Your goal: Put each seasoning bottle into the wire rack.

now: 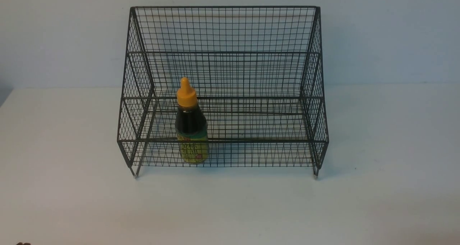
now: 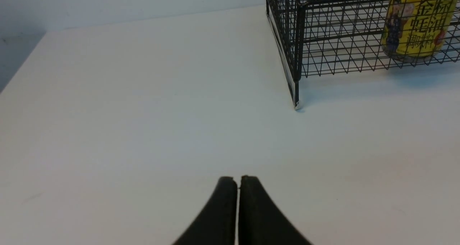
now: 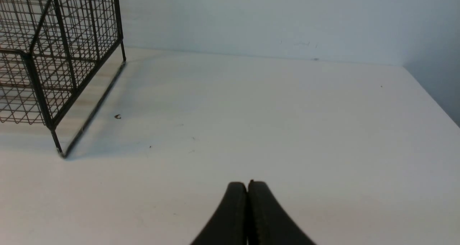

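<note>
Both black tapered grippers, left (image 2: 238, 180) and right (image 3: 247, 185), fingers pressed together, empty; orange-capped dark seasoning bottle (image 1: 191, 130) upright inside black wire-mesh rack (image 1: 222, 50), lower tier

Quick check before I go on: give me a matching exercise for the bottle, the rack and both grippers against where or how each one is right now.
1. seasoning bottle
2. wire rack
3. left gripper
4. right gripper

A. stands on the white table
B. shut, empty, near the rack's left front foot
C. upright in the rack's lower tier
D. shut, empty, off the rack's right side

Pairs: 1-C, 2-A, 3-B, 4-D
</note>
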